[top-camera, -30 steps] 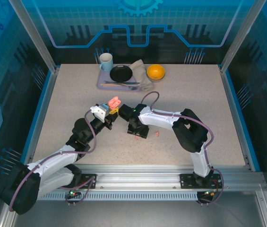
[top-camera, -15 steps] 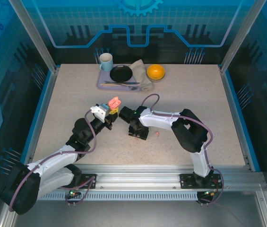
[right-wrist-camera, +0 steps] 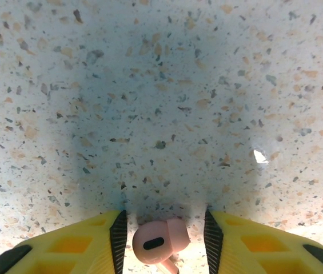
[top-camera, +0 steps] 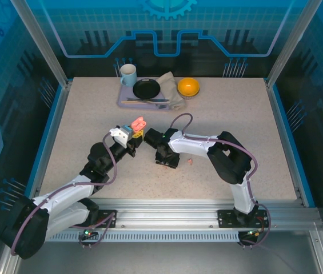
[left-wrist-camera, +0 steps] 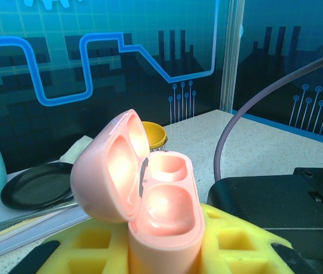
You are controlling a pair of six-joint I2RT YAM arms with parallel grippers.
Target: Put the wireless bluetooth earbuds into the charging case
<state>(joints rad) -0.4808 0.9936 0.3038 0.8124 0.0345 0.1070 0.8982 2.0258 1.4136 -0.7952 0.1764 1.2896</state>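
1. The left arm (top-camera: 64,197) runs from its base at the near left corner toward the middle of the table (top-camera: 235,120). Its wrist is raised, and the left gripper (top-camera: 135,135) points away from the bases.
2. The left gripper is clamped on the charging case (left-wrist-camera: 164,211). In the left wrist view we see this pink case standing upright between the yellow jaws. Its lid is swung open to the left and its two wells face up.
3. The right arm (top-camera: 230,160) rises from its base at the near right, folds at the elbow and stretches left across the table. The right gripper (right-wrist-camera: 164,240) points straight down at the table surface, just right of the left gripper.
4. The jaws of the right gripper stand apart, one on each side of a pink earbud (right-wrist-camera: 156,242) lying on the table. We see a narrow gap on both sides, so nothing is gripped.
5. A second pink earbud (top-camera: 190,161) lies on the table near the right gripper, on its right side and clear of it.
6. We count two arms, two grippers, one charging case and two pink earbuds.
7. At the far edge we count one tray (top-camera: 123,98) carrying one cup (top-camera: 128,74), one black plate (top-camera: 146,88) and one cloth (top-camera: 170,85). One round orange object (top-camera: 188,87) sits just right of the tray.
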